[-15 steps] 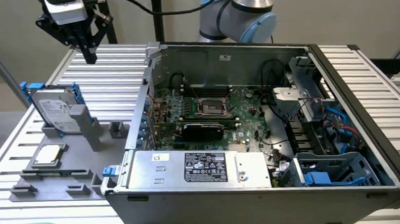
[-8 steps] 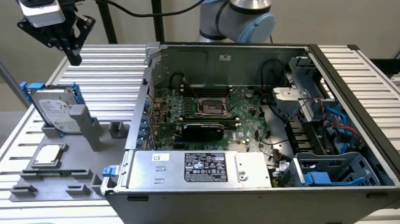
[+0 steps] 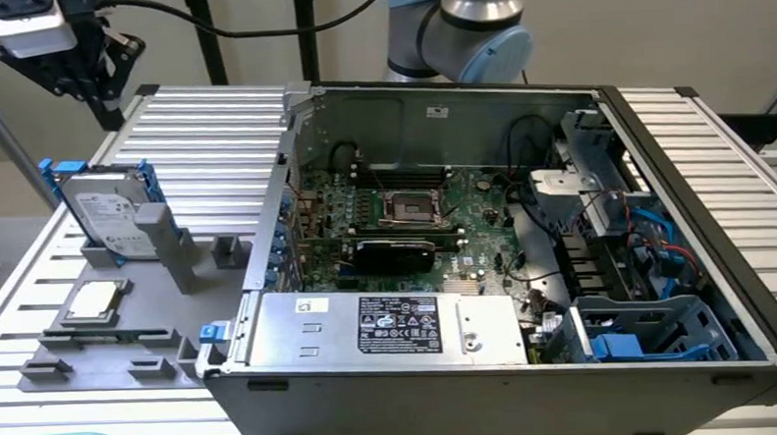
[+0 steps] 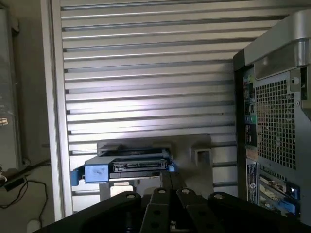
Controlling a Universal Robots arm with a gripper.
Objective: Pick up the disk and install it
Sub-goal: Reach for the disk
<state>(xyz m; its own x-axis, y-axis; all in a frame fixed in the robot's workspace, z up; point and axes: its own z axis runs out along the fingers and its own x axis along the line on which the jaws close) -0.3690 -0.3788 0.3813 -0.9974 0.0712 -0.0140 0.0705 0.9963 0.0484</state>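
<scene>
Gripper (image 4: 170, 177) is hovering off the side of the open computer case (image 3: 437, 112), well apart from the disk (image 3: 105, 215); fingers (image 4: 165, 194) are pressing together, pinching nothing. Disk is standing on edge in the grey holder (image 3: 183, 305) just outside the case, on the exterior view's left of it, in its blue carrier. Silver chip (image 3: 90, 301) is lying flat in the same holder. Grey box (image 3: 367, 327) is sitting inside the case.
</scene>
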